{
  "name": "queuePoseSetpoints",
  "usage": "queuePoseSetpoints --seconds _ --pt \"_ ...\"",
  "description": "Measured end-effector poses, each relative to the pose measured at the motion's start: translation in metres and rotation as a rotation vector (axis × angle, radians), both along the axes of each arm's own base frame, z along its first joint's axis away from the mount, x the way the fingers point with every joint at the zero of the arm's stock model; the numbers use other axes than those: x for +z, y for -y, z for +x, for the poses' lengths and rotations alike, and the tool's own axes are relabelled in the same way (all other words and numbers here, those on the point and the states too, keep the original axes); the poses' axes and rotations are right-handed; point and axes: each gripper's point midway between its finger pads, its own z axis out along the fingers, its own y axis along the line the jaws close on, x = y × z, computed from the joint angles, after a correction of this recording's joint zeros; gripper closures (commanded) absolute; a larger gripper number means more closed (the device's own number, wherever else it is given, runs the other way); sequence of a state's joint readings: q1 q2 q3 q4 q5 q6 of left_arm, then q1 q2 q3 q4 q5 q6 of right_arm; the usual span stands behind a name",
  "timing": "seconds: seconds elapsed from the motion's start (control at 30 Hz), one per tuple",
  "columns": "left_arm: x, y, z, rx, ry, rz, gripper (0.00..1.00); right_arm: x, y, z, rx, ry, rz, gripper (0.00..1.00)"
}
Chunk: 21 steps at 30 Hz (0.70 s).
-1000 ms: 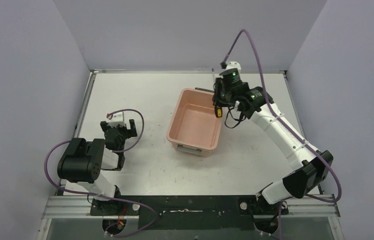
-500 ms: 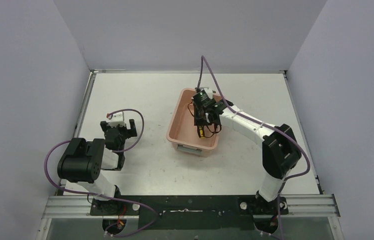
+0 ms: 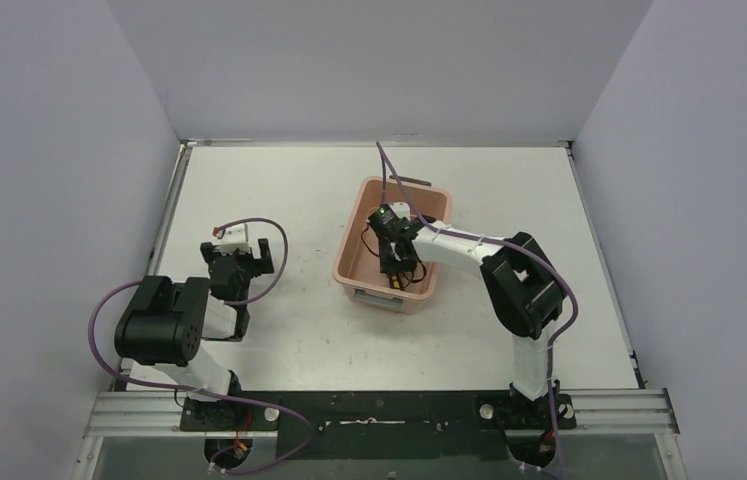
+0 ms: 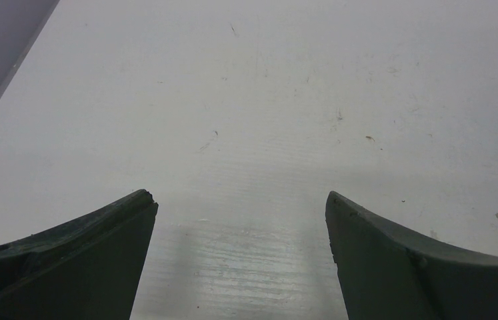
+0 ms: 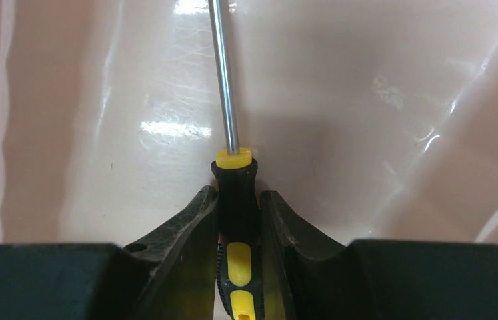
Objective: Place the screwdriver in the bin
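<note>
Top view: the right gripper (image 3: 392,270) is down inside the bin (image 3: 353,242), so release is probably next. Right wrist: it's still pinching the screwdriver (image 5: 236,200) by the handle, shaft poking ahead over the bin floor. Left wrist: the left gripper (image 4: 239,198) is sitting spread, holding nothing.

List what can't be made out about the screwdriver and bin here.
- Screwdriver tip: right wrist view, cut off by the top edge.
- Its handle end: same view, below the bottom edge, between the right gripper's fingers.
- Top view: it is too small, mostly covered by that gripper.
- Whether it touches the bin floor: unclear in either view.
</note>
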State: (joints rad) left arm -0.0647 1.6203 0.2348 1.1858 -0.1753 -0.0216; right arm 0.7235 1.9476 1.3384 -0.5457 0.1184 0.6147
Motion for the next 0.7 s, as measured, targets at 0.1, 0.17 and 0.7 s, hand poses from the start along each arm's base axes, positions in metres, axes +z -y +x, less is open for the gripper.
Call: queuePoseSetpoints --seconds 0.1,0.17,0.7 --pt "0.0 0.0 0.0 0.0 0.0 0.0 0.03 -0.003 0.001 0.001 -0.004 0.002 -0.006 0.78" --pt "0.0 0.0 0.0 0.0 0.0 0.0 0.03 -0.003 0.001 0.002 -0.006 0.008 -0.008 0.62" --pt "0.0 0.0 0.0 0.0 0.0 0.0 0.03 0.059 0.002 0.026 -0.001 0.152 -0.007 0.0"
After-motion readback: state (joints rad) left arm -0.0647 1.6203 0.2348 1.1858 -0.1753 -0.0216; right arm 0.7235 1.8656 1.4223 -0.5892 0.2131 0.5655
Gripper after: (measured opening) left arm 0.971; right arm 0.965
